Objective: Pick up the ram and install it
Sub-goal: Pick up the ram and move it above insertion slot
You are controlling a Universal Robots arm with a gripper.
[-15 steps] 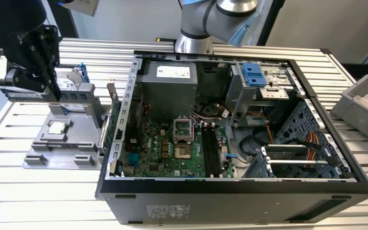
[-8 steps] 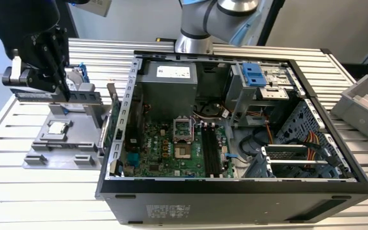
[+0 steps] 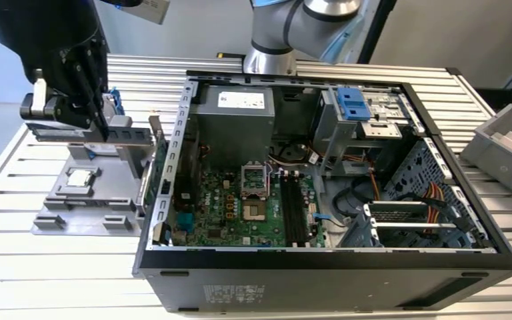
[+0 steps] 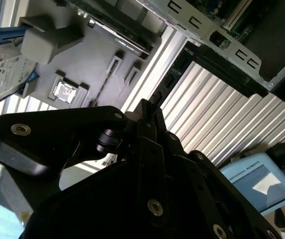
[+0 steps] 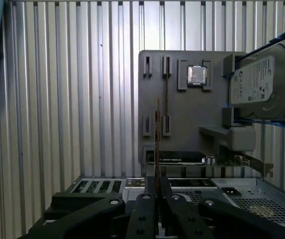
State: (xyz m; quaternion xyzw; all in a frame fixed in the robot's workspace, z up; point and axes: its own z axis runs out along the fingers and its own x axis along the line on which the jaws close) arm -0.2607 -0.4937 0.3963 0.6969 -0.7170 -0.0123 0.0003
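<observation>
Hand [image 5: 157,191]: fingers pressed together, pinching the ram [image 5: 156,142]. The ram stands edge-on between the fingers and projects past the fingertips.

Beyond it, first wrist view: grey tray [image 5: 182,124] on slatted tabletop [image 5: 82,99], carrying CPU [image 5: 197,74], hard drive [image 5: 259,84] and green card [image 5: 232,160].

Exterior view: hand above the tray, to the exterior view's left of the open case [image 3: 327,263].

Second wrist view: pendant [image 4: 254,184] near the case.

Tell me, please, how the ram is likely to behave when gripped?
The ram looks very thin edge-on, so it is probably light and stiff lengthwise, yet fragile if bent sideways. Held between the jaws by its flat faces, it might pivot if nudged.
</observation>
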